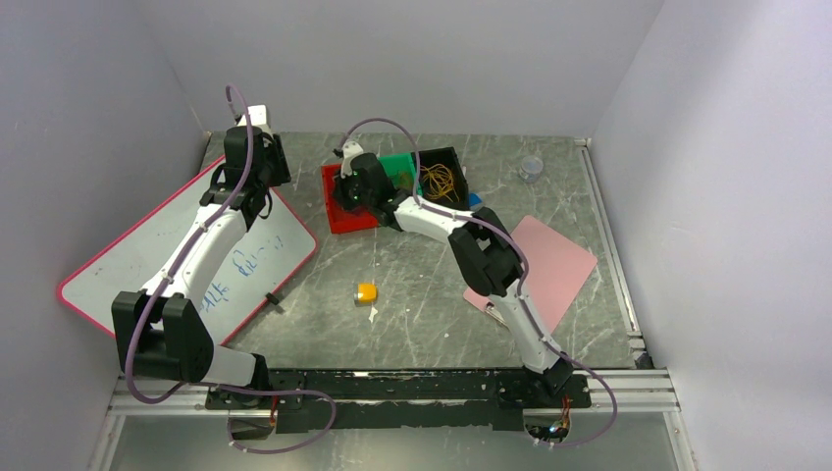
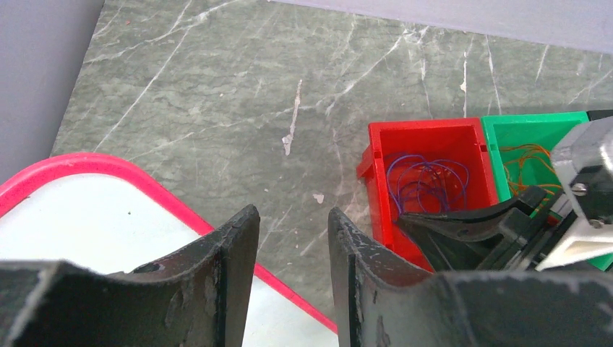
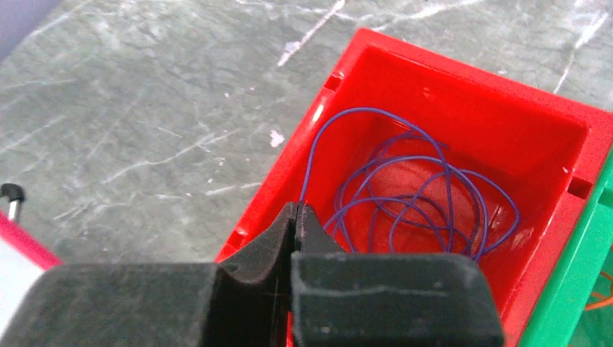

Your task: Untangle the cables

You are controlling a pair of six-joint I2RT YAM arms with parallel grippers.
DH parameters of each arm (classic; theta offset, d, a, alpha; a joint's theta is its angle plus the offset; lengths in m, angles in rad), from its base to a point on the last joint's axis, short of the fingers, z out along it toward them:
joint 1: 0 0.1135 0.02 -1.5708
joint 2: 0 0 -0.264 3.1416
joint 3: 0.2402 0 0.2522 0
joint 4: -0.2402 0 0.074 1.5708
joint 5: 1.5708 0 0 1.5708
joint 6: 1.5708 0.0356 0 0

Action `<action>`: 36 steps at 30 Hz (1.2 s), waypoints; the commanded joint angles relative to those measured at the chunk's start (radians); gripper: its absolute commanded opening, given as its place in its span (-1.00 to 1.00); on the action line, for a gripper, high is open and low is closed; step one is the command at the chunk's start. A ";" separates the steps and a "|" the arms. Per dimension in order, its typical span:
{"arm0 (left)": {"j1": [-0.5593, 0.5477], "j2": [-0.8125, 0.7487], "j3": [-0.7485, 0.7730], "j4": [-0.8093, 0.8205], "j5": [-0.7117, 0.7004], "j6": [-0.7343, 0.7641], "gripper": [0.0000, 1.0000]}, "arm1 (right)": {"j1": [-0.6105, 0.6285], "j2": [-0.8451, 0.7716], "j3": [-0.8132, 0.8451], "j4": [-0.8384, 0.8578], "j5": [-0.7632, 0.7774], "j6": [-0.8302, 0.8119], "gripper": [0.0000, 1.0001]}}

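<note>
R tool shut tight, seemingly nipping one strand of the purple cable coiled in the red bin, upper centre of the overhead view. L tool part open, empty, above the desk, upper left. Risk: the thin strand slips out, or loops snag & drag the light bin w/ any lift.

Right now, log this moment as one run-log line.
left gripper: open, empty | right gripper: shut on purple cable | red bin: cable coiled inside
</note>
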 commanded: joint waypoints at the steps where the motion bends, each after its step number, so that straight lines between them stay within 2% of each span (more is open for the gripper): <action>1: 0.009 0.005 0.019 0.005 -0.018 0.013 -0.10 | -0.002 0.040 0.027 -0.028 0.080 -0.018 -1.00; 12: 0.009 0.011 0.024 0.001 -0.018 0.016 -0.10 | -0.002 0.090 0.082 -0.089 0.118 -0.030 -0.98; 16: 0.009 0.012 0.024 0.001 -0.020 0.017 -0.09 | -0.002 0.077 0.074 -0.080 0.118 -0.040 -0.76; 21: 0.009 0.015 0.025 0.000 -0.019 0.016 -0.09 | -0.001 0.036 0.061 -0.060 0.111 -0.058 -0.33; 29: 0.008 0.013 0.024 0.002 -0.015 0.013 -0.09 | -0.004 -0.046 0.140 -0.096 0.101 -0.111 -0.09; 36: 0.009 0.000 0.016 0.012 -0.010 0.010 -0.07 | -0.003 -0.169 0.035 -0.055 0.125 -0.135 -0.01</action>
